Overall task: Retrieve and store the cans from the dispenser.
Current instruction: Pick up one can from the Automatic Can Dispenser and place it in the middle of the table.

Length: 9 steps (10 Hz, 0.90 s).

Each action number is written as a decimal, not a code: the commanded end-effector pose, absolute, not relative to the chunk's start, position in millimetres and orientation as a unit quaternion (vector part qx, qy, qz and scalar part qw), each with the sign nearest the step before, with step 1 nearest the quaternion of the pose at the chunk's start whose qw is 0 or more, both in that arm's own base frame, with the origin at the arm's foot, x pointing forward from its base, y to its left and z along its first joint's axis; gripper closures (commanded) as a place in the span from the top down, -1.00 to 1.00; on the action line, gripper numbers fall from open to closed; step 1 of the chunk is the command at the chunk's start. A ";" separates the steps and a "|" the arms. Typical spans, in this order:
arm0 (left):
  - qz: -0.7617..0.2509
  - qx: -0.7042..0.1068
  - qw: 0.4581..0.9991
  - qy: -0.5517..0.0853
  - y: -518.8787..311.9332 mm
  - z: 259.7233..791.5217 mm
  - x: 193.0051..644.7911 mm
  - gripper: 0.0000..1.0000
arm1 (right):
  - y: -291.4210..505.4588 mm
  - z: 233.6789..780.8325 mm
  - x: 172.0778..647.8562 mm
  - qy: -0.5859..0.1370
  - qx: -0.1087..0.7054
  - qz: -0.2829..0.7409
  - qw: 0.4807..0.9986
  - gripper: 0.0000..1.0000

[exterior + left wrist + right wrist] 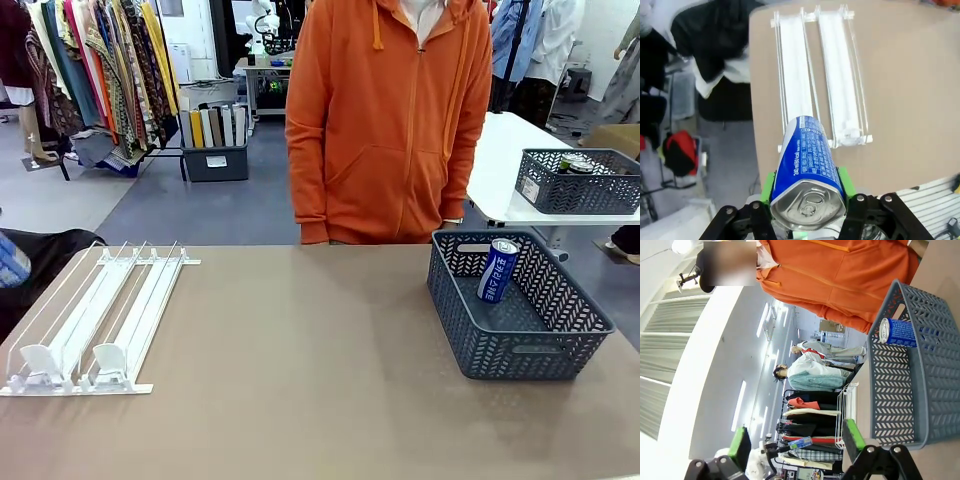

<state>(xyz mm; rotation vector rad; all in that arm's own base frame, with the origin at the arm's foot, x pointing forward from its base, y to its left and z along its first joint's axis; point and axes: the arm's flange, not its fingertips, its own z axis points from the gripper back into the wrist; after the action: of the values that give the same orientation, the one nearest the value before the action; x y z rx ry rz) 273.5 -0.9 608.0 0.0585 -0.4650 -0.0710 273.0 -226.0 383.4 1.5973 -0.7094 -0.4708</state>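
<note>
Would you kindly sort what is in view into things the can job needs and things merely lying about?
Job: dispenser; held can; left gripper; stored can; basket.
Lying about: far basket; white table; clothes rack.

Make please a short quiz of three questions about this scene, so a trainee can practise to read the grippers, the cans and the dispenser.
1. True or false: the left gripper is shut on a blue can.
2. Where does the other blue can stand?
A. on a dispenser rail
B. inside the grey basket
C. in the person's hand
3. Fill in: the rails of the dispenser hold ___ cans.

Key
1. True; the green pads press both sides of the can.
2. B; it leans upright in the basket's far part.
3. No; both rails lie bare, pusher blocks at the front.
</note>
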 end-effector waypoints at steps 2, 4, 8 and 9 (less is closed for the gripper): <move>-0.041 -0.020 0.961 -0.274 21.0 601.3 259.0 -1.00 | -226.4 388.4 270.6 -0.301 0.697 -0.205 0.617 1.00; -0.038 0.023 0.964 -0.261 -1.2 622.3 258.9 -1.00 | -226.4 388.4 270.6 -0.301 0.697 -0.205 0.617 1.00; -0.042 0.018 0.965 -0.257 -1.5 613.2 258.5 -1.00 | -226.4 388.4 270.6 -0.301 0.697 -0.205 0.617 1.00; -0.044 -0.045 0.966 -0.252 -22.1 608.9 275.6 -1.00 | -226.4 388.4 270.6 -0.301 0.697 -0.205 0.617 1.00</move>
<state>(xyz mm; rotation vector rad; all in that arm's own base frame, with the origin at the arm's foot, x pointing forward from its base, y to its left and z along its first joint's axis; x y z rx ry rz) 262.7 -7.8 608.6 0.0003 -0.5051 -0.0906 273.0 -225.9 383.5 1.5972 -0.7095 -0.4706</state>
